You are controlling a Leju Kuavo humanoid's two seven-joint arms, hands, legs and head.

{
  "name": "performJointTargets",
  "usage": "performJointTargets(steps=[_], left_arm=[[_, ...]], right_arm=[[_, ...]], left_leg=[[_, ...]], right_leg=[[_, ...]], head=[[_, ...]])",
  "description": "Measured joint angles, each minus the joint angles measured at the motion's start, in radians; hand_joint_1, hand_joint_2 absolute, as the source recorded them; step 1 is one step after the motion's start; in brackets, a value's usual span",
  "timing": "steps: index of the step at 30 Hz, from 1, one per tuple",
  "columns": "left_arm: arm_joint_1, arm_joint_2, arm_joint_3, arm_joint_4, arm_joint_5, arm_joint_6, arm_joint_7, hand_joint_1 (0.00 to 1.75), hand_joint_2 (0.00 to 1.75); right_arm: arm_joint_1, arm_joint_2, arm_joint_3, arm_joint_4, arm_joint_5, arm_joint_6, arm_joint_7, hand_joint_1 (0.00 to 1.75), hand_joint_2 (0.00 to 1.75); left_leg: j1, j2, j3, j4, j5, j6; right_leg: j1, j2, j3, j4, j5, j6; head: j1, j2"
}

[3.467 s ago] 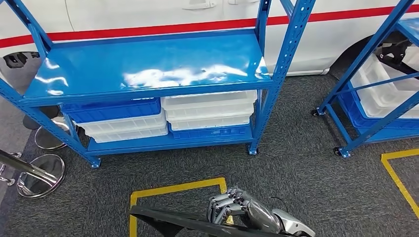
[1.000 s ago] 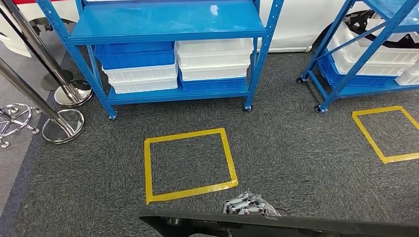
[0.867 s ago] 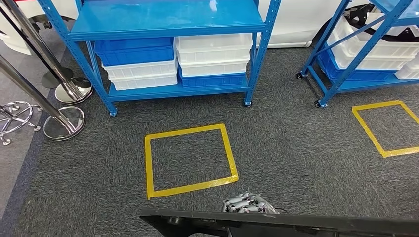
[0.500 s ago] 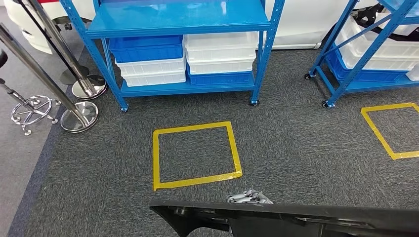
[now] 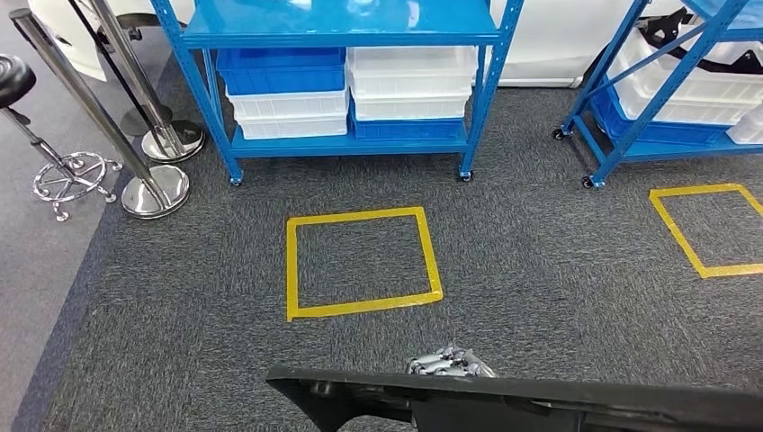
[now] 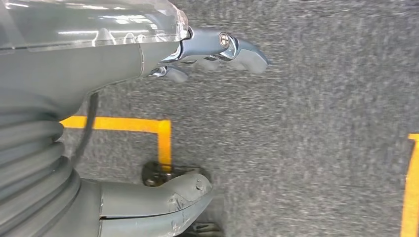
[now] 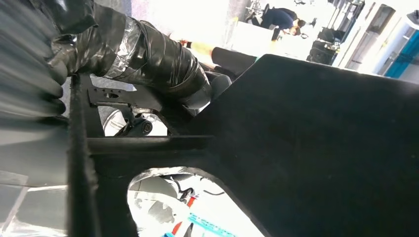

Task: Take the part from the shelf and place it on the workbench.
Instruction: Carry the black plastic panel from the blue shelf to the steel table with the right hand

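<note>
A long black flat part (image 5: 540, 400) lies across the bottom of the head view, above the carpet. My right hand (image 5: 447, 363) grips its far edge, with the fingers curled over the top. In the right wrist view the part (image 7: 306, 148) is a broad dark panel with a cut-out, and my right hand (image 7: 138, 54), its thumb wrapped in black tape, presses on it. The left hand (image 6: 113, 59) hangs over the grey carpet with its fingers (image 6: 232, 47) and thumb (image 6: 163, 202) apart and nothing between them.
A blue shelf (image 5: 342, 22) with blue and white bins (image 5: 409, 94) stands ahead. A second blue shelf (image 5: 630, 108) is at the right. Yellow tape squares (image 5: 360, 265) mark the carpet. Chrome stanchions (image 5: 153, 189) and a stool (image 5: 63, 175) stand at the left.
The camera has moved, so the whole scene has shifted: the shelf sits higher and further right in the picture. My right hand still grips the black part.
</note>
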Motion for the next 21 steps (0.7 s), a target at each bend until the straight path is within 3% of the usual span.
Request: performJointTargets(steps=[1, 3, 4, 5, 7, 8, 9, 11, 12, 13, 15, 16, 17, 18, 20, 21], left_arm=[[0.000, 0.000, 0.000, 0.000, 0.000, 0.000, 0.000, 0.00, 1.75], [0.000, 0.000, 0.000, 0.000, 0.000, -0.002, 0.000, 0.00, 1.75], [0.000, 0.000, 0.000, 0.000, 0.000, -0.002, 0.000, 0.00, 1.75], [0.000, 0.000, 0.000, 0.000, 0.000, -0.003, 0.000, 0.00, 1.75], [0.000, 0.000, 0.001, 0.000, 0.000, -0.003, -0.001, 0.00, 1.75], [0.000, 0.000, 0.001, 0.000, 0.000, -0.003, -0.001, 0.00, 1.75], [0.001, 0.000, 0.002, 0.000, 0.000, -0.003, -0.002, 0.00, 1.75], [0.003, 0.001, 0.003, 0.000, -0.001, -0.003, -0.004, 0.00, 1.75], [0.005, 0.002, 0.004, 0.000, -0.002, -0.002, -0.004, 0.00, 1.75], [0.006, 0.002, 0.004, 0.000, -0.002, -0.002, -0.004, 0.00, 1.75], [0.005, 0.002, 0.005, 0.000, -0.003, -0.002, -0.004, 0.00, 1.75], [0.004, 0.002, 0.005, 0.000, -0.003, -0.002, -0.004, 0.00, 1.75], [0.003, 0.001, 0.005, 0.000, -0.003, -0.002, -0.004, 0.00, 1.75], [0.003, 0.001, 0.005, 0.000, -0.003, -0.002, -0.004, 0.00, 1.75], [0.001, 0.002, 0.005, 0.000, -0.004, -0.001, -0.003, 0.00, 1.75], [-0.001, 0.004, 0.005, 0.000, -0.004, 0.000, -0.003, 0.00, 1.75]], right_arm=[[0.000, 0.001, 0.000, 0.001, 0.000, 0.000, 0.001, 1.75, 1.75], [-0.001, 0.001, 0.000, 0.002, 0.000, 0.000, 0.003, 1.75, 1.75], [-0.001, 0.001, 0.000, 0.002, 0.000, 0.000, 0.003, 1.75, 1.75], [-0.003, 0.001, 0.000, 0.002, 0.000, 0.000, 0.003, 1.75, 1.75], [-0.010, 0.002, 0.000, 0.001, 0.000, 0.000, 0.003, 1.75, 1.75], [-0.012, 0.002, 0.000, 0.001, 0.000, 0.001, 0.003, 1.75, 1.75], [-0.014, 0.003, 0.000, 0.001, 0.000, 0.001, 0.004, 1.75, 1.75], [-0.014, 0.005, 0.000, 0.001, 0.000, 0.002, 0.004, 1.75, 1.75], [-0.014, 0.006, 0.000, 0.001, 0.000, 0.002, 0.004, 1.75, 1.75], [-0.014, 0.008, 0.000, 0.001, 0.000, 0.002, 0.005, 1.75, 1.75], [-0.013, 0.010, 0.000, 0.001, 0.002, 0.002, 0.005, 1.75, 1.75], [-0.013, 0.011, 0.000, 0.001, 0.004, 0.002, 0.005, 1.75, 1.75], [-0.013, 0.011, 0.000, 0.001, 0.006, 0.002, 0.005, 1.75, 1.75], [-0.012, 0.012, 0.000, 0.001, 0.009, 0.001, 0.005, 1.75, 1.75], [-0.012, 0.012, 0.000, 0.000, 0.012, 0.001, 0.005, 1.75, 1.75], [-0.012, 0.013, 0.000, -0.001, 0.013, 0.001, 0.005, 1.75, 1.75]], left_leg=[[-0.001, 0.001, -0.019, 0.003, 0.013, -0.001], [-0.002, 0.002, -0.060, 0.014, 0.037, -0.005], [-0.002, 0.003, -0.079, 0.020, 0.047, -0.007], [-0.003, 0.002, -0.095, 0.026, 0.056, -0.011], [-0.006, 0.001, -0.115, 0.035, 0.075, -0.021], [-0.006, 0.001, -0.120, 0.035, 0.086, -0.027], [-0.006, 0.001, -0.123, 0.032, 0.098, -0.033], [-0.003, -0.002, -0.134, 0.033, 0.096, -0.045], [-0.002, -0.004, -0.144, 0.052, 0.064, -0.050], [-0.001, -0.005, -0.155, 0.090, 0.012, -0.055], [0.000, -0.005, -0.175, 0.212, -0.094, -0.062], [0.000, -0.005, -0.177, 0.272, -0.115, -0.064], [0.000, -0.005, -0.171, 0.312, -0.110, -0.064], [0.000, -0.005, -0.151, 0.321, -0.084, -0.062], [-0.004, -0.006, -0.059, 0.239, -0.037, -0.049], [-0.007, -0.007, 0.009, 0.154, -0.043, -0.040]], right_leg=[[0.000, 0.000, -0.001, 0.049, -0.006, 0.002], [0.000, 0.000, 0.034, 0.068, 0.046, 0.001], [0.000, 0.000, 0.076, 0.029, 0.076, -0.001], [0.001, 0.000, 0.134, -0.038, 0.083, -0.005], [0.005, 0.000, 0.239, -0.189, 0.051, -0.012], [0.009, 0.001, 0.265, -0.235, 0.033, -0.016], [0.011, 0.000, 0.269, -0.255, 0.030, -0.019], [0.008, -0.004, 0.246, -0.257, 0.052, -0.031], [0.006, -0.006, 0.231, -0.258, 0.067, -0.038], [0.004, -0.007, 0.215, -0.259, 0.082, -0.045], [0.008, -0.009, 0.181, -0.255, 0.109, -0.052], [0.010, -0.009, 0.163, -0.251, 0.121, -0.052], [0.012, -0.010, 0.143, -0.246, 0.133, -0.052], [0.014, -0.010, 0.122, -0.239, 0.144, -0.052], [0.018, -0.010, 0.085, -0.225, 0.164, -0.051], [0.020, -0.010, 0.073, -0.218, 0.173, -0.048]], head=[[0.000, 0.000], [0.000, 0.000], [0.000, 0.000], [0.000, 0.000], [0.000, 0.000], [0.000, 0.000], [0.000, 0.000], [0.000, 0.000], [0.000, 0.000], [0.000, 0.000], [0.000, 0.000], [0.000, 0.000], [0.000, 0.000], [0.000, 0.000], [0.000, 0.000], [0.000, 0.000]])
